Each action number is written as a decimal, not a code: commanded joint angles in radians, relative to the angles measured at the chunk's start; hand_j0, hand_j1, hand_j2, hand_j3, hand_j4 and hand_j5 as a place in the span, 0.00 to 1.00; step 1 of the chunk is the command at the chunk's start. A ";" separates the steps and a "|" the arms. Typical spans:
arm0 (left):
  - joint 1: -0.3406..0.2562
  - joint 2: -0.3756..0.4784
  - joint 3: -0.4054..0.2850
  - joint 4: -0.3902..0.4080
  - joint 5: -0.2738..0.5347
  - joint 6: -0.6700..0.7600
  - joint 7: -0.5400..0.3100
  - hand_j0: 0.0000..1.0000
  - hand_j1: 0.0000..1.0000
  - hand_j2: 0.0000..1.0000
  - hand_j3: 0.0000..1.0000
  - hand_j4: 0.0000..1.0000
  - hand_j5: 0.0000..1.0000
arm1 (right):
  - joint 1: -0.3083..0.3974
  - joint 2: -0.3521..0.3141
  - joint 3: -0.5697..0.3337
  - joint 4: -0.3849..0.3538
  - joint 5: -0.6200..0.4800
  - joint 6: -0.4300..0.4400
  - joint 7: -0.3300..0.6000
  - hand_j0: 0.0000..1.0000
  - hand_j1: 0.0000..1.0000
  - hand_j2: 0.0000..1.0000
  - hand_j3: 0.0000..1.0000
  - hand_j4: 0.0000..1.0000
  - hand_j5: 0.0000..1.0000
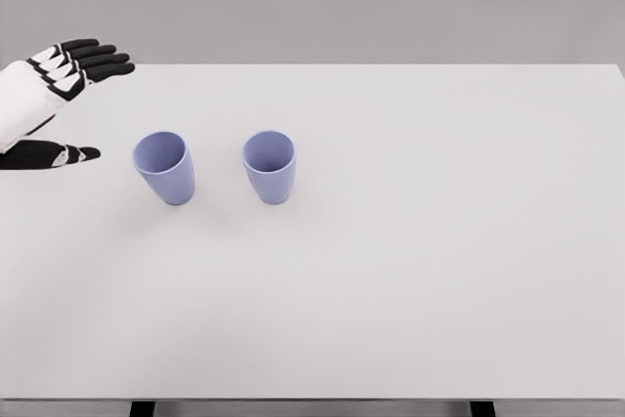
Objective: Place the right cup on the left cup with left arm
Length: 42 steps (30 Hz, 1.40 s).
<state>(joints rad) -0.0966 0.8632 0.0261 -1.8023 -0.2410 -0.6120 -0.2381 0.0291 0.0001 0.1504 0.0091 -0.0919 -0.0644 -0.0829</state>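
At the far left, over the left edge of the white table [410, 280], the left hand [49, 95] is seen entering from the picture's left side. Its fingers [98, 59] are stretched out and held loosely together, with the thumb [59, 154] set well apart below them, so the hand is wide open. Nothing is held and nothing is touched by it; a clear gap is left between the thumb tip and the nearest cup.

Just to the right of the hand, the left cup [164, 167] is standing upright near the left part of the table, its mouth facing up. Further right, nearer the middle and towards the far edge, the right cup [270, 166] is standing upright as well. The two cups are near each other but apart, not touching.

The task is judged to be at its very start: no cup has been grasped, lifted or stacked. The reach past the left cup, the grasp on the right cup, the lift and the placing are all left to be done. The right arm is not shown.
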 commanded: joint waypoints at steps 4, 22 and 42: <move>0.000 0.008 -0.009 0.000 0.005 0.001 0.000 1.00 1.00 1.00 1.00 1.00 1.00 | 0.000 0.000 0.000 0.000 0.000 0.000 0.000 1.00 1.00 1.00 1.00 1.00 1.00; -0.144 0.017 -0.161 0.000 0.040 0.001 -0.075 1.00 1.00 1.00 1.00 1.00 1.00 | 0.000 0.000 0.000 0.000 0.000 0.000 0.000 1.00 1.00 1.00 1.00 1.00 1.00; -0.543 0.027 -0.650 0.000 0.747 0.093 -0.373 1.00 1.00 1.00 1.00 1.00 1.00 | 0.000 0.000 0.000 0.000 0.000 0.000 0.000 1.00 1.00 1.00 1.00 1.00 1.00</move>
<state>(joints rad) -0.6488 0.8888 -0.5623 -1.8028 0.4446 -0.5554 -0.6108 0.0292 0.0001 0.1504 0.0092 -0.0919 -0.0644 -0.0829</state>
